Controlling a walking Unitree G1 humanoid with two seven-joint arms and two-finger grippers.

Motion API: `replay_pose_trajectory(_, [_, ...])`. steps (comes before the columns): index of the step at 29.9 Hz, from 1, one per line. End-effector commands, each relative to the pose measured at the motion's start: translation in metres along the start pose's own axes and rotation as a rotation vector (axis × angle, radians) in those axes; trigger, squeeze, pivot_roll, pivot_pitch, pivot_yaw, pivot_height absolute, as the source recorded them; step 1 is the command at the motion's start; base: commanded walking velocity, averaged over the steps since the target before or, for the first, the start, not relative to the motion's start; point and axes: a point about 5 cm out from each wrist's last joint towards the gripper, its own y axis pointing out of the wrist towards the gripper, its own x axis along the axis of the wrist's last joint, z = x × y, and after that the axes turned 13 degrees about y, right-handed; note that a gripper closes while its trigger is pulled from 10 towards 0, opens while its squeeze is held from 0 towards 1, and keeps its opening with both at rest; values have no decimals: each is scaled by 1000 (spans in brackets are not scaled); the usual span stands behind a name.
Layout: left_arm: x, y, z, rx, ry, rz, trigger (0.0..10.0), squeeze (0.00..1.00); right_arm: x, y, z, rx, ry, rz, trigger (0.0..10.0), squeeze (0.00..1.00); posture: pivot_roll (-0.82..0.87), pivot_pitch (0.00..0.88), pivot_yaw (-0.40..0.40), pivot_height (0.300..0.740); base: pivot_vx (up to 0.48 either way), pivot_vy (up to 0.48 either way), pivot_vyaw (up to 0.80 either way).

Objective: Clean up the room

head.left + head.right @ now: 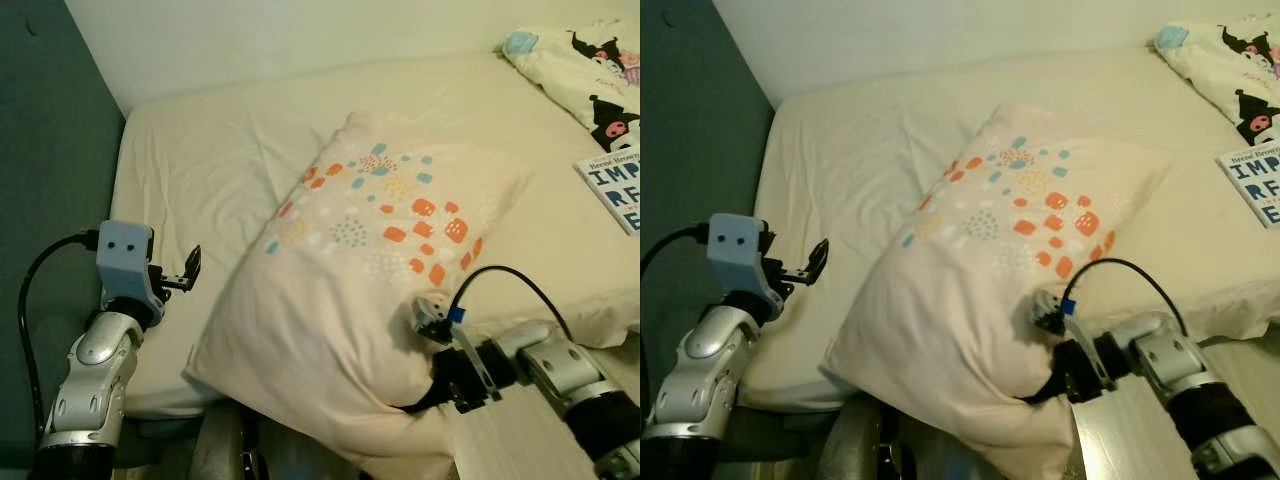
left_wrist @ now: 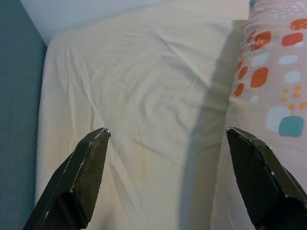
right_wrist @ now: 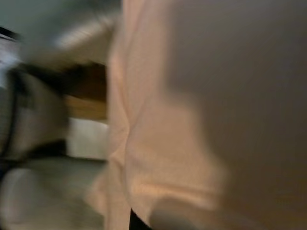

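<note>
Left eye view: pillow (image 1: pixel 370 270) half on bed (image 1: pixel 200 170), near corner overhanging. Right gripper (image 1: pixel 425 400) clamped on that corner. Left gripper (image 2: pixel 165 143) spread wide, empty. Best: lift, carry well onto mattress.

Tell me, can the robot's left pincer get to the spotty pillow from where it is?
Probably yes. The left pincer hangs open right beside the pillow, over the bare sheet, and nothing lies between them. A short move toward the pillow's edge should reach it.
</note>
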Motion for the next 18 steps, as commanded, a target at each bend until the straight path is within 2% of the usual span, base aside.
replay_pose_trajectory(1, [-9, -6, -9, -23, -21, 30, 10000, 0, -4, -3, -21, -249, 3, -30, 0, 0, 30, 220, 28, 601, 0, 0, 0])
replay_pose_trajectory(3, [-9, -7, -14, -32, -29, 29, 10000, 0, 8, -11, -34, -417, 29, -147, 0, 0, 36, 221, 28, 601, 0, 0, 0])
replay_pose_trajectory(5, [-9, -8, -15, -33, -31, 29, 10000, 0, 11, -13, -37, -440, 32, -173, 0, 0, 36, 221, 28, 601, 0, 0, 0])
replay_pose_trajectory(6, [-9, -9, -19, -40, -37, 27, 10000, 0, 15, -20, -41, -493, 34, -220, 0, 0, 42, 221, 27, 601, 0, 0, 0])
replay_pose_trajectory(8, [-8, -9, -21, -44, -40, 26, 10000, 0, 17, -22, -43, -515, 31, -230, 0, 0, 42, 221, 27, 601, 0, 0, 0])
replay_pose_trajectory(10, [-8, -11, -24, -51, -45, 25, 10000, 0, 16, -30, -51, -626, 25, -242, 0, 0, 43, 221, 26, 601, 0, 0, 0])
replay_pose_trajectory(11, [-8, -11, -24, -51, -45, 25, 10000, 0, 16, -30, -51, -626, 25, -242, 0, 0, 43, 221, 26, 601, 0, 0, 0])
replay_pose_trajectory(12, [-8, -12, -28, -57, -54, 23, 10000, 0, 11, -37, -57, -714, 44, -227, 0, 0, 44, 221, 25, 601, 0, 0, 0])
replay_pose_trajectory(13, [-8, -12, -29, -60, -57, 23, 10000, 0, 9, -39, -59, -739, 53, -218, 0, 0, 44, 221, 25, 601, 0, 0, 0])
replay_pose_trajectory(16, [-8, -12, -33, -68, -64, 21, 10000, 0, 0, -40, -61, -752, 64, -164, 0, 0, 44, 221, 25, 601, 0, 0, 0])
replay_pose_trajectory(18, [-7, -12, -38, -84, -70, 22, 10000, 0, -16, -37, -60, -711, 73, -70, 0, 0, 46, 220, 23, 601, 0, 0, 0])
